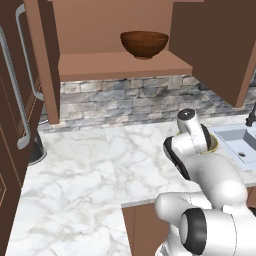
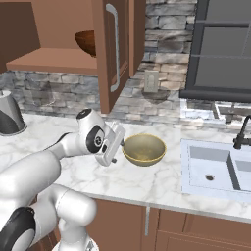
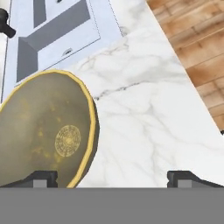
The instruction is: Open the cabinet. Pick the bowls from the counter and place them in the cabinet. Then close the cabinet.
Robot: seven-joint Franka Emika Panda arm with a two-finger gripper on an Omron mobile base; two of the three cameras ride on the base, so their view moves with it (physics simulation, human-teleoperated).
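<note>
While the gripper [image 2: 116, 147] hangs with jaws spread wide and nothing in them, its near finger [image 3: 41, 177] sits over the rim of the pale bowl [image 2: 143, 149], the other out over bare counter [image 2: 147, 184]. That bowl rests on the marble just beside the sink [image 2: 215, 169]. Cabinet [image 1: 112, 62] doors stand open; wooden bowl [image 1: 144, 44] is already on the shelf. Judging by that: roughly halfway. Left: grab the pale bowl, shelve it, shut the doors.
</note>
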